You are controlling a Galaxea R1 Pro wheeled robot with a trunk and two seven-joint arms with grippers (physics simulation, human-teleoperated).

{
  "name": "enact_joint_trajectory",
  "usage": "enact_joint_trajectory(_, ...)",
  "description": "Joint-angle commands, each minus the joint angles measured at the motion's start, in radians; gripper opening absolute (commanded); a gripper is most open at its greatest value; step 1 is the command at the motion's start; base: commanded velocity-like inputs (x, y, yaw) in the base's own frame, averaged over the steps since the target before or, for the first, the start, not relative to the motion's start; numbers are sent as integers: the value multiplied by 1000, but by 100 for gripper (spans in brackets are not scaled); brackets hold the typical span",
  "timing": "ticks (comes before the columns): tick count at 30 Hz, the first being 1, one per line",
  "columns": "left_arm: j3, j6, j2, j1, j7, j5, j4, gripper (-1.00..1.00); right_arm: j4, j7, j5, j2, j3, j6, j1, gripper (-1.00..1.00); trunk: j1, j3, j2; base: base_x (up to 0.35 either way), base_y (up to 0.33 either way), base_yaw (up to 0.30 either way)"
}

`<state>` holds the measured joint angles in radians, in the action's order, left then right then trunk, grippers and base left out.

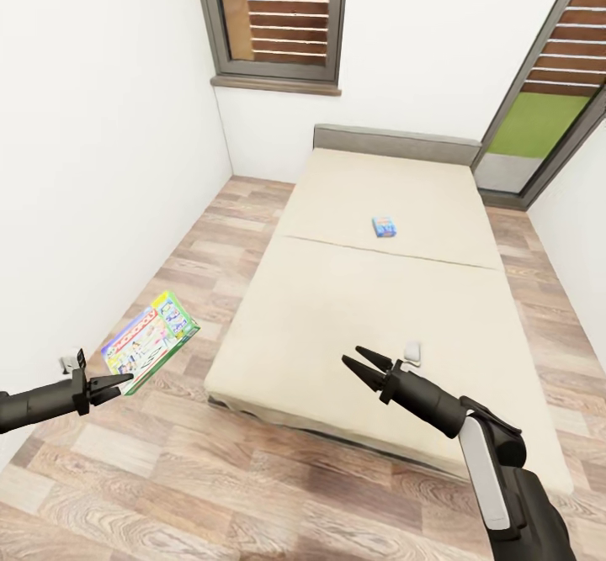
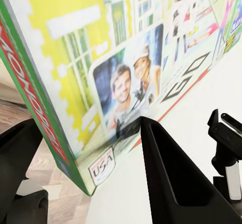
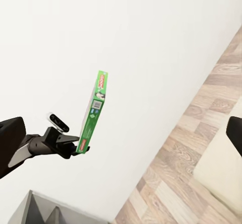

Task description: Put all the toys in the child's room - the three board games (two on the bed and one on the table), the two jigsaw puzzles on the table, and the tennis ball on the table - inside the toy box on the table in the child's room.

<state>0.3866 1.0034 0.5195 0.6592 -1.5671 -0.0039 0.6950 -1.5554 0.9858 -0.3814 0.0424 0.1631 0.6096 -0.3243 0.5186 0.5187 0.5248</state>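
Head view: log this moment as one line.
left gripper: shut on large board game | right gripper: open, empty | small blue board game: on bed

The bed [image 1: 387,292] stands ahead, its headboard against the far wall beneath a window [image 1: 278,18]. A small board game [image 1: 385,226] lies on its middle. Left of the bed, over the floor [image 1: 210,460], the left gripper [image 1: 114,387] holds the larger board game [image 1: 151,341]. The right gripper [image 1: 366,366] hovers over the bed's near end.

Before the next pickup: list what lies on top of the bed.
On the bed lies a small blue board game.
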Motion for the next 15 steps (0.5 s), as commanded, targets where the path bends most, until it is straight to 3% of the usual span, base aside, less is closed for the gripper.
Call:
enact_joint_trajectory(1, 0, 9, 0, 0, -4, -1, 0, -100, 0, 2, -3, 0, 2, 7, -1, 100, 0, -1, 1, 0, 0, 0)
enact_joint_trajectory(15, 0, 9, 0, 0, -4, -1, 4, -100, -1, 1, -9, -2, 5, -32, 35, 100, 0, -24, 1, 0, 0, 0)
